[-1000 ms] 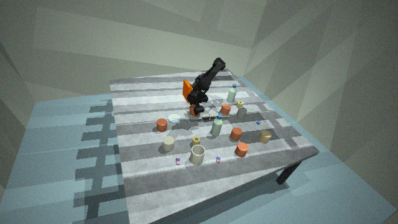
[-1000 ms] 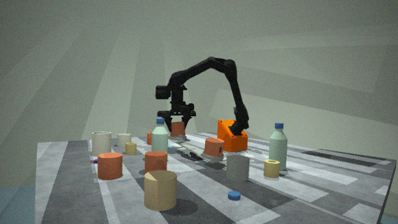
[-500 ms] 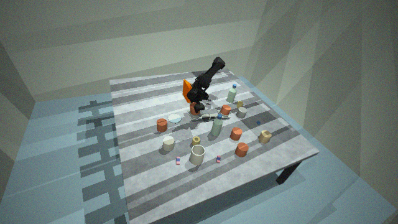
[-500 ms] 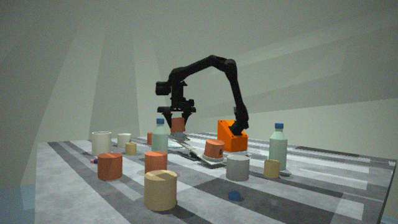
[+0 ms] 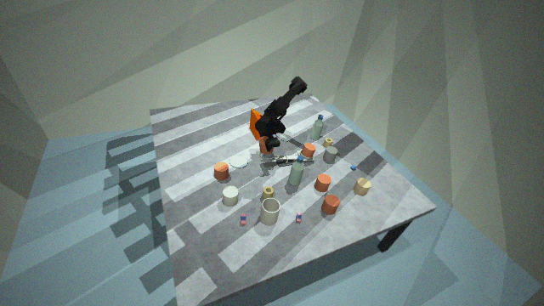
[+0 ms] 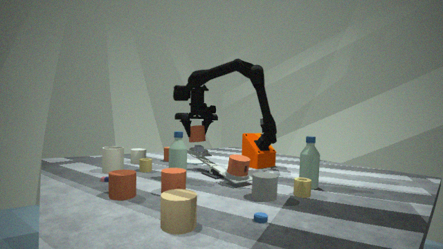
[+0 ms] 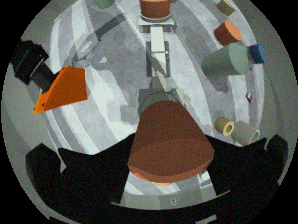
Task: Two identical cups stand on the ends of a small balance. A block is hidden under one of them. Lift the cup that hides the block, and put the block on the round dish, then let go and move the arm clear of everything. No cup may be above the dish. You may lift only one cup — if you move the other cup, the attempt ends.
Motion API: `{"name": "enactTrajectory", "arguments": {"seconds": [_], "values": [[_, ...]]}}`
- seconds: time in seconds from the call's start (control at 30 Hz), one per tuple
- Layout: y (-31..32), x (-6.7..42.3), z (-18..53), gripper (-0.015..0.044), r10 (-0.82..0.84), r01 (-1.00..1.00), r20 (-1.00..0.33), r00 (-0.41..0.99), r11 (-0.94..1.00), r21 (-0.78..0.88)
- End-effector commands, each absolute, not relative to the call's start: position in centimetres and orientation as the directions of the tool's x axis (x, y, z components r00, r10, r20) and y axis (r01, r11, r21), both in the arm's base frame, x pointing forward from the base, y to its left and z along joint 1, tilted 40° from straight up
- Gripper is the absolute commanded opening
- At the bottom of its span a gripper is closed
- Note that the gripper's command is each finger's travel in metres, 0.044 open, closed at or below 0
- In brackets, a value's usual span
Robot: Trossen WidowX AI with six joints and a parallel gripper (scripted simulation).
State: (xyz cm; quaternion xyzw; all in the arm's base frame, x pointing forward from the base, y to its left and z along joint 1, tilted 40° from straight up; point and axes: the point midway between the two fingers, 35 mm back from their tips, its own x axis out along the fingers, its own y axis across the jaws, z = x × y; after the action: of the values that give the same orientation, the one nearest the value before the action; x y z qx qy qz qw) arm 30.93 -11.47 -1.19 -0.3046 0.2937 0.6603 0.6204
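Because the block had to be uncovered before it could be moved, I held one brick-red cup [image 5: 264, 147] [image 6: 197, 133] [image 7: 170, 145] up off the balance [image 5: 291, 157] [image 6: 215, 167] [image 7: 157, 42]. My gripper [image 5: 272, 144] [image 6: 197, 133] [image 7: 166, 136] was clamped on its sides, leaving its lower end free to clear whatever lay underneath. It hung slightly tilted above the raised end of the beam. The other cup [image 5: 308, 150] [image 6: 238, 165] [image 7: 155, 9] stood on the low end, leaning with the slope; moving it would have ended the attempt, so I judged that any jolt to the beam was the chief risk.

Where the block lay I could not tell for certain: a grey shape showed on the raised end, but it might have been only the pan. The round dish [image 5: 239, 161] lay on the table near that end, conveniently close for a transfer. As I judged it, the cup next needed setting down well away from both dish and balance, so my fingers would be free for the block.
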Motion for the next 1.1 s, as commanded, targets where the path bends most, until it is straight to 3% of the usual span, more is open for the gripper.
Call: {"name": "enactTrajectory", "arguments": {"seconds": [0.0,1.07], "values": [[-12.3,31.0,-0.6,0.0000,0.632,-0.998,-0.774,-0.036,-0.055,0.001],[-13.2,30.6,1.3,0.0000,0.642,-0.998,-0.766,-0.045,-0.058,0.010]]}}
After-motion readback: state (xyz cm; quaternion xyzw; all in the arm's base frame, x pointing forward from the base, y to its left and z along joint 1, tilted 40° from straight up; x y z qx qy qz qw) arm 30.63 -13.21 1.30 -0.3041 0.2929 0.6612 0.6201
